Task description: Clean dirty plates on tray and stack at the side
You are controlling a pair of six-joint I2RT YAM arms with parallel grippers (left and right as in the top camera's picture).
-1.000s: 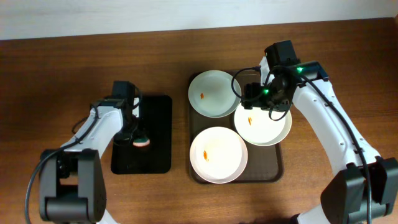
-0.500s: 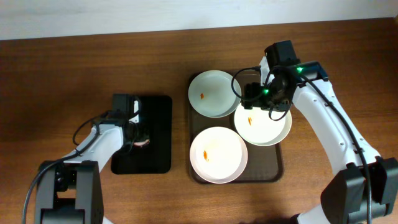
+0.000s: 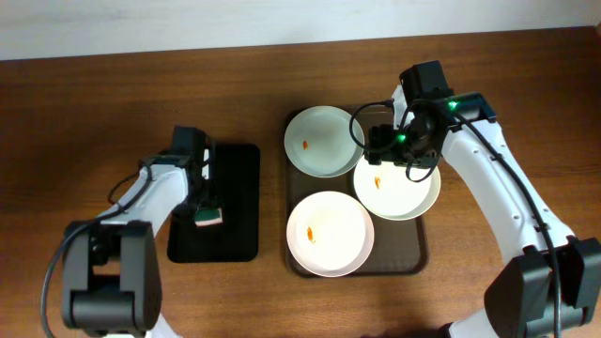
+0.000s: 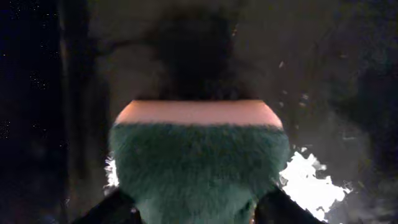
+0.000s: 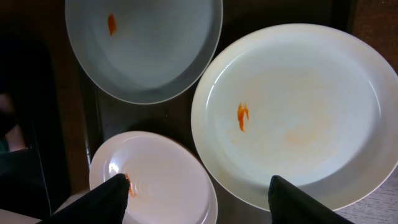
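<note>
The plates are sitting directly beneath your right hand, fingers spread apart; your left hand is clamping the sponge.

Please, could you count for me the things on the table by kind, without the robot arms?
White plates: 3
Trays: 2, the dark brown tray and the black tray
Sponge: 1
Total: 6
</note>
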